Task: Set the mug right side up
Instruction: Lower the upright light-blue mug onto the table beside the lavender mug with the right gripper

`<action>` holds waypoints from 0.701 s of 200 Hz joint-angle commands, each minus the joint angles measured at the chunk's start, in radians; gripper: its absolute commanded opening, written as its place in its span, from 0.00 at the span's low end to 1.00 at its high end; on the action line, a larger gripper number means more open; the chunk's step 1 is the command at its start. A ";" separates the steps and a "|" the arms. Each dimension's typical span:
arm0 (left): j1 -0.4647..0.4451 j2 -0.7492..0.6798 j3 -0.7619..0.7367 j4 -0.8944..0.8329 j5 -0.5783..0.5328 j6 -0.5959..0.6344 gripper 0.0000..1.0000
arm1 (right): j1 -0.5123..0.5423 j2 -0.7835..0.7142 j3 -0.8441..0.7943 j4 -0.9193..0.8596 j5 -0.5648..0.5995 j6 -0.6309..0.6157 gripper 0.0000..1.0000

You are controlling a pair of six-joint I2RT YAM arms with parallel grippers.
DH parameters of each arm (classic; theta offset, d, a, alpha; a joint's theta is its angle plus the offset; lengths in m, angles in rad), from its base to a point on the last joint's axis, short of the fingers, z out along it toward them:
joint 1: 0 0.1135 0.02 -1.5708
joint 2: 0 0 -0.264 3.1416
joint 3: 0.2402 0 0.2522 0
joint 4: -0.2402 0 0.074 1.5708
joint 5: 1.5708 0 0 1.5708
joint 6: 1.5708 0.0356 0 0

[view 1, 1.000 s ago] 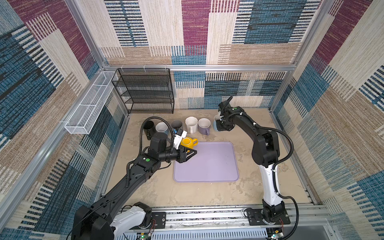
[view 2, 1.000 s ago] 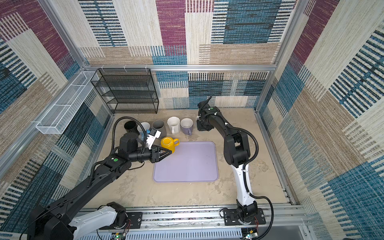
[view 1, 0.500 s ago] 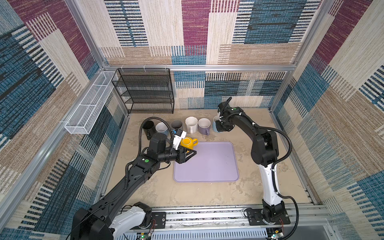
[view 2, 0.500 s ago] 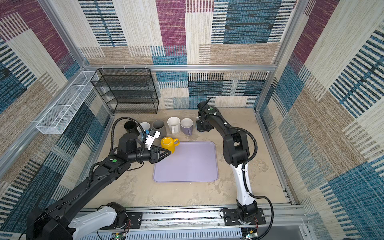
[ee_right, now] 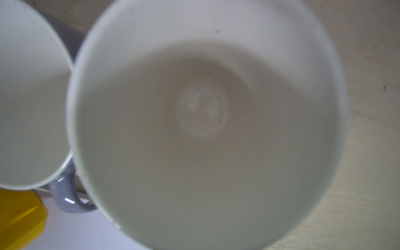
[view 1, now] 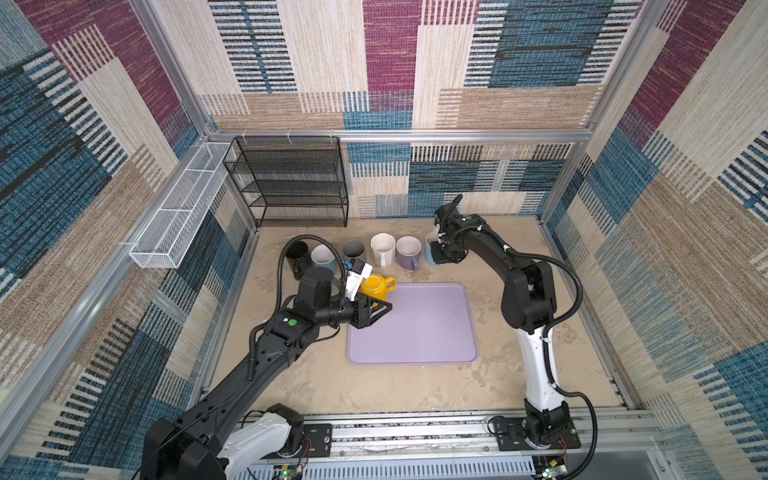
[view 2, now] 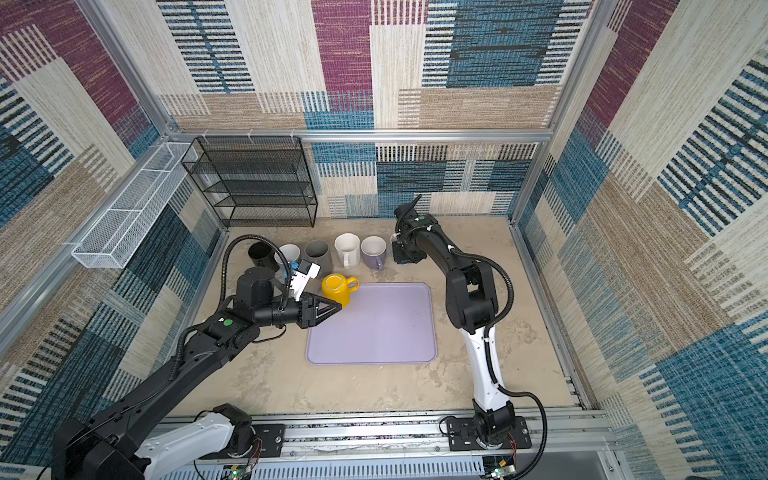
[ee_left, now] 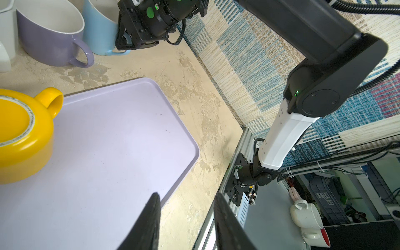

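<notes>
Mugs stand mouth-up in a row along the back of the mottled beige desk [view 1: 415, 386], while the glossy yellow ceramic mug [view 1: 376, 286] sits upside down on the flat lavender plastic tray [view 1: 415, 332], on the far corner nearest the left arm, its unglazed foot ring facing up and its handle pointing toward the right arm's side; the left tool [view 1: 386, 308] hovers high over the tray just beside the yellow mug, its two black fingers [ee_left: 151, 216] parted with nothing between them and clear of the mug in the left wrist view; the right tool [view 1: 441, 258] is down at the light-blue ceramic mug [ee_left: 99, 26], which stands upright at the right end of the row beside the lilac ceramic mug [view 1: 408, 251], and its black body hides the handle side, so whether its jaws are closed on the mug cannot be told; the right wrist view looks, blurred, straight into that mug's white inside; further along the row stand a tall white mug [view 1: 382, 247], a grey mug [view 1: 354, 249], a pale blue mug [view 1: 323, 255] and a black mug [view 1: 298, 253]; a black wire shelf rack [view 1: 291, 183] stands at the back wall and a white wire basket [view 1: 178, 216] hangs on the left wall
</notes>
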 commanded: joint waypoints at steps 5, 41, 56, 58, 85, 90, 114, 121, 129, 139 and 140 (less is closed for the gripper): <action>0.000 -0.006 0.004 -0.009 -0.013 0.029 0.38 | 0.002 -0.001 0.006 0.017 -0.003 -0.004 0.28; 0.001 -0.008 0.003 -0.016 -0.014 0.029 0.38 | 0.002 -0.007 0.003 0.022 -0.004 -0.004 0.35; 0.000 -0.008 0.004 -0.017 -0.017 0.031 0.38 | 0.001 -0.010 0.001 0.023 -0.005 -0.004 0.36; 0.001 -0.007 0.003 -0.018 -0.017 0.031 0.38 | 0.001 -0.010 0.000 0.024 -0.004 -0.004 0.36; 0.000 -0.007 0.008 -0.024 -0.022 0.034 0.38 | 0.002 -0.032 -0.013 0.033 -0.006 -0.003 0.39; 0.000 -0.007 0.008 -0.025 -0.021 0.034 0.38 | 0.001 -0.037 -0.016 0.033 -0.004 -0.004 0.39; 0.000 -0.005 0.010 -0.025 -0.023 0.032 0.38 | 0.003 -0.076 -0.049 0.048 0.003 -0.005 0.41; 0.000 -0.005 0.013 -0.028 -0.025 0.032 0.38 | 0.002 -0.090 -0.061 0.056 0.006 -0.004 0.41; 0.000 -0.004 0.015 -0.031 -0.027 0.034 0.38 | 0.002 -0.108 -0.077 0.065 0.011 -0.004 0.41; 0.000 -0.001 0.016 -0.039 -0.035 0.034 0.38 | 0.002 -0.132 -0.098 0.074 0.017 -0.001 0.41; 0.000 -0.001 0.018 -0.040 -0.036 0.034 0.38 | 0.001 -0.134 -0.099 0.075 0.017 -0.001 0.41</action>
